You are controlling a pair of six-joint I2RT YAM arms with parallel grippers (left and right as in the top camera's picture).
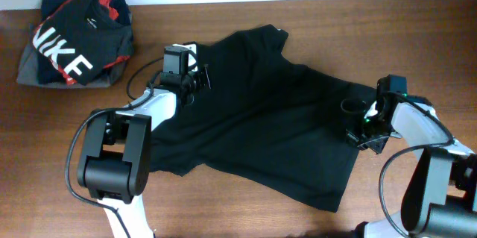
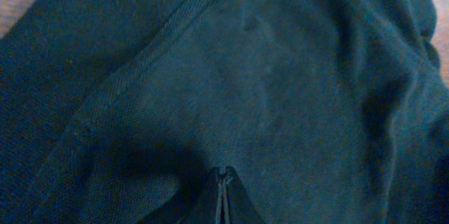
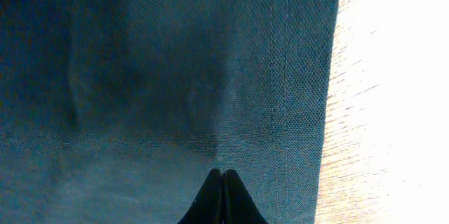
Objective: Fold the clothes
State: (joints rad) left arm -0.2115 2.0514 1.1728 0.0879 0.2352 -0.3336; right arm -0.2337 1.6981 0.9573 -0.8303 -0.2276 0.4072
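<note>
The clothes (image 1: pixel 261 119), a plain black T-shirt, lie spread and rumpled across the middle of the wooden table (image 1: pixel 45 156). My left gripper (image 1: pixel 195 80) rests at the shirt's upper left part, near a sleeve seam. In the left wrist view its tips (image 2: pixel 225 175) are shut, with the dark fabric (image 2: pixel 280 76) bunched around them. My right gripper (image 1: pixel 359 133) sits at the shirt's right edge. The right wrist view has its tips (image 3: pixel 222 173) shut on the cloth (image 3: pixel 175 62) just inside the hem, where a crease runs into them.
A black-and-red garment with white NIKE letters (image 1: pixel 74 40) lies on a grey folded garment (image 1: pixel 30 70) at the back left corner. Bare wood (image 3: pixel 379 112) shows just right of the shirt's hem. Both arm bases stand at the front edge.
</note>
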